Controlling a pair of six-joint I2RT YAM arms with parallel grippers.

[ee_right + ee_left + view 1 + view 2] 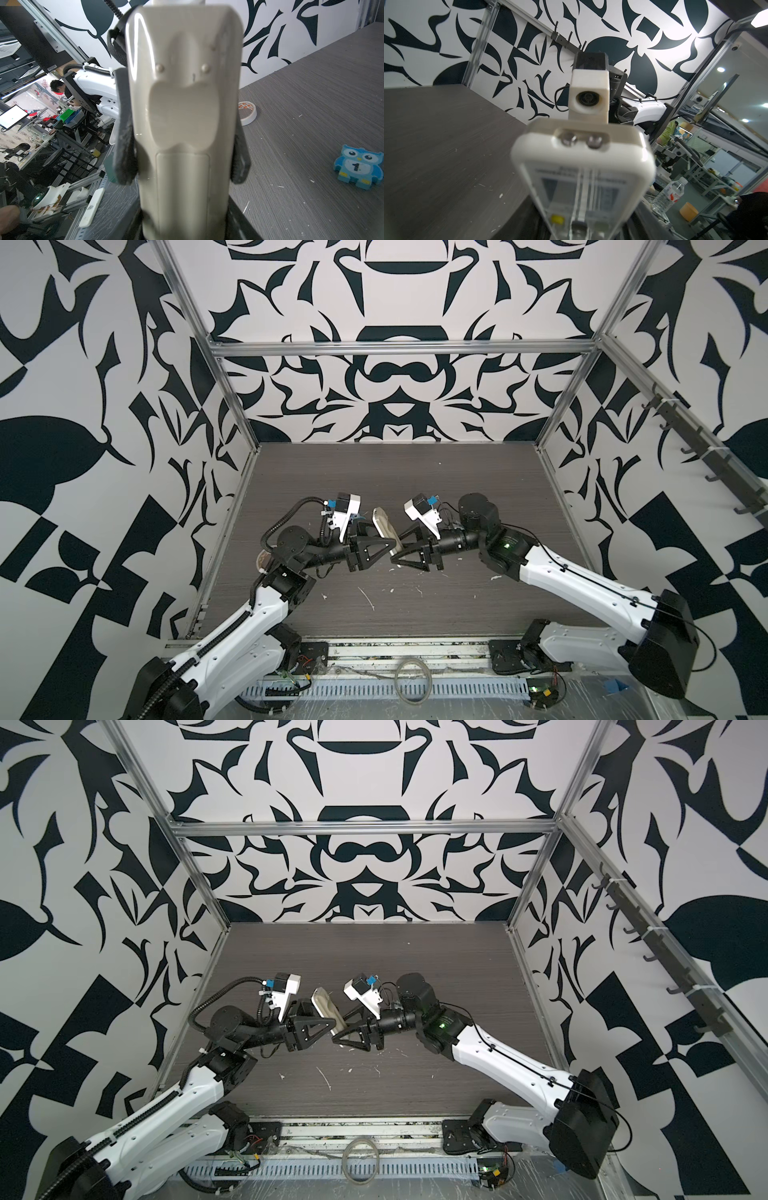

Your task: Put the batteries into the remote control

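Observation:
The remote control point(384, 526) point(326, 1006) is held above the dark table, slanting, between both arms at mid-table. My right gripper point(397, 549) point(185, 224) is shut on one end of it. In the right wrist view the remote control's pale back point(182, 104) fills the frame, and its battery cover looks closed. My left gripper point(386, 537) is closing on it from the opposite side; its dark fingers point(124, 135) are beside both long edges. The left wrist view shows the button face and grey display point(583, 166), blurred. The batteries are out of view.
A blue owl figure marked "1" point(359, 166) and a roll of tape point(247, 113) lie on the grey table point(374, 472). White flecks dot the table's front half. Patterned walls with aluminium posts close in the back and both sides.

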